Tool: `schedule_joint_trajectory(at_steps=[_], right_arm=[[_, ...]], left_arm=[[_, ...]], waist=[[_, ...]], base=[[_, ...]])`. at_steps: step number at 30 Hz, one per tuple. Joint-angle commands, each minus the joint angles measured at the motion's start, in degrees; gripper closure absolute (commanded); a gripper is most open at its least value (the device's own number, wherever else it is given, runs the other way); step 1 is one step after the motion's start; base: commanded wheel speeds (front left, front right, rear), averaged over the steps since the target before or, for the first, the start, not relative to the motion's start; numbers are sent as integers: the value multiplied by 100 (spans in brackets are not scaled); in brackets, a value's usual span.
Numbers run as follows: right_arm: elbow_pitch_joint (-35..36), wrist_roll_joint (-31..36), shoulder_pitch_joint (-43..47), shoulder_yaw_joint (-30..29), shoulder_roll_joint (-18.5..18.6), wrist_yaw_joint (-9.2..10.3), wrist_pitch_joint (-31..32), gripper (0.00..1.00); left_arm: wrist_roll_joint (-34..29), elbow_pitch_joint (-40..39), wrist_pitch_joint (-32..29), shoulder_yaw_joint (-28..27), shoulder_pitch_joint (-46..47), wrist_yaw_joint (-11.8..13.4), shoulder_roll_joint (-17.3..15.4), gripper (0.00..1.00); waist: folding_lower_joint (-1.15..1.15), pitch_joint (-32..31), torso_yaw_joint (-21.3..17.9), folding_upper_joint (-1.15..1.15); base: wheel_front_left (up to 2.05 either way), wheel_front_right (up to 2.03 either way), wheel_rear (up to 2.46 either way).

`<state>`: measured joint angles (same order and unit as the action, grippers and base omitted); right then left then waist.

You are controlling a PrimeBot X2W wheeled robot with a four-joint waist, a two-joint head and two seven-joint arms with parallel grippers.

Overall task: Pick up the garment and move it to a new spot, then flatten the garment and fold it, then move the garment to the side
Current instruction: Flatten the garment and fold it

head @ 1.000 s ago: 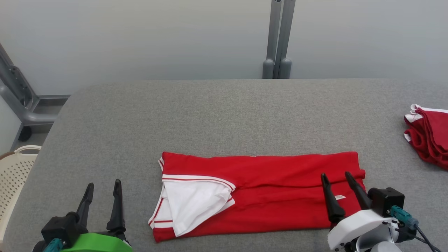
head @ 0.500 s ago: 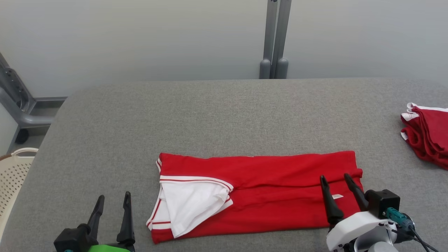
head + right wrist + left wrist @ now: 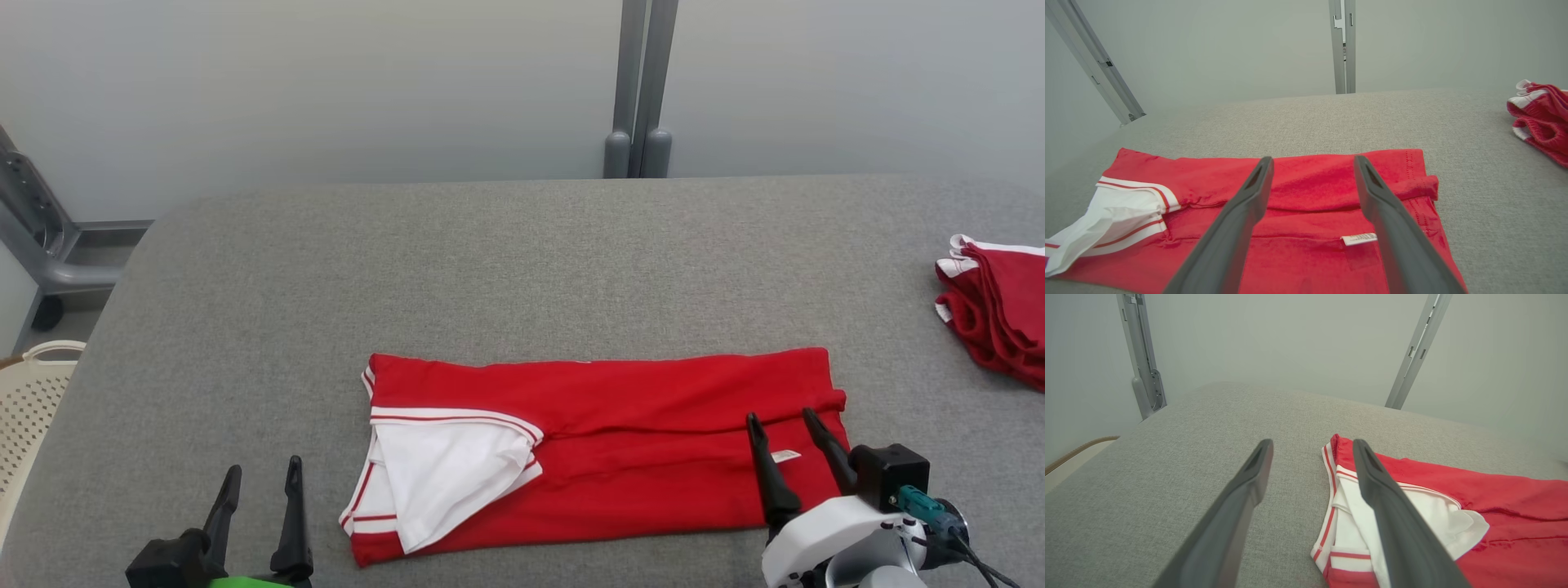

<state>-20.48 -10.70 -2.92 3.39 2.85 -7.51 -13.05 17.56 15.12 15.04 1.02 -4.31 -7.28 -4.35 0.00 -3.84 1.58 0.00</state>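
A red garment [image 3: 620,441] with white, red-striped trim lies folded into a long strip on the grey table [image 3: 490,269], white collar end at the left. My left gripper [image 3: 263,467] stands open near the front left, apart from the garment's left end [image 3: 1339,522]. Over the garment's right end hovers my right gripper [image 3: 780,418], open, with a small white label [image 3: 1359,239] between its fingers [image 3: 1237,228] in the right wrist view. Nothing is held by either one.
A pile of red and white garments [image 3: 1000,314] lies at the table's right edge, also in the right wrist view [image 3: 1541,116]. A cream perforated basket [image 3: 28,408] stands off the table's left side. Grey metal posts [image 3: 637,90] rise behind the table.
My left gripper has dropped lower and slightly right in the head view. The camera has shifted a little. The right gripper and the garment have hardly moved.
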Motion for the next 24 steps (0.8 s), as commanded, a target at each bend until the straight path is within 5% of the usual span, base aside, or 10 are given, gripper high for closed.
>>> schedule_joint_trajectory(at_steps=[1, 6, 16, 24], right_arm=[[-17, 32, -62, 13, 9, 5, 4, 0], [68, 293, -205, -122, 16, 6, 303, 0], [277, 1084, -907, -1459, -1, 6, 2890, 0], [-41, 1320, -1422, -2010, 13, 6, 3781, 0]], left_arm=[[-50, 1, 17, -4, 20, -17, 17, 0], [-56, -6, 17, 58, 61, -26, 45, 0], [34, 10, 17, 219, 104, -24, -22, 0], [97, 7, 17, 338, 237, -25, -70, 0]], waist=[[0, 2, 0, 0], [0, 30, -4, 0], [0, 222, 19, 0], [0, 526, 136, 0]], base=[[0, 0, 0], [0, 0, 0], [0, 0, 0], [0, 0, 0]])
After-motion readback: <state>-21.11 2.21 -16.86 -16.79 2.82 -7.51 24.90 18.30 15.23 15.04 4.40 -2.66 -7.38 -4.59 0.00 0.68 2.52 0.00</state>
